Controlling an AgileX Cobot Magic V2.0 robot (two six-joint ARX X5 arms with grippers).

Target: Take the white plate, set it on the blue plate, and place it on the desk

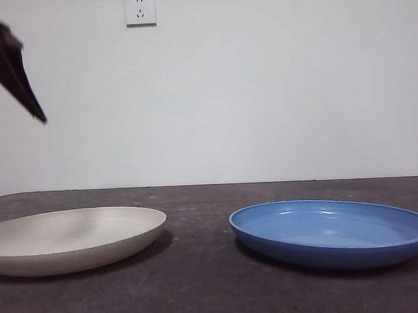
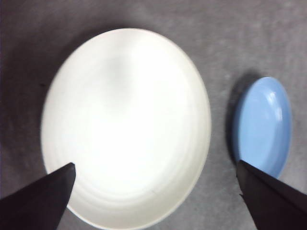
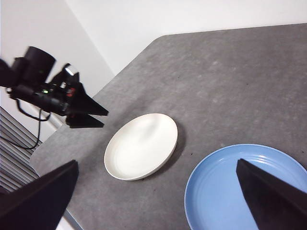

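Observation:
The white plate (image 1: 74,235) lies on the desk (image 1: 200,281) at the left, and the blue plate (image 1: 334,231) lies at the right, a gap between them. My left gripper (image 2: 155,164) is open and empty, high above the white plate (image 2: 127,124), with the blue plate (image 2: 263,125) off to one side. It shows as a dark tip (image 1: 14,71) at the top left of the front view, and in the right wrist view (image 3: 88,115). My right gripper (image 3: 157,162) is open and empty, high above both plates (image 3: 141,146) (image 3: 240,189).
A white wall with a socket (image 1: 140,8) stands behind the desk. The desk's left edge and rounded far corner (image 3: 158,40) show in the right wrist view, with the wall and a grey ribbed surface beyond.

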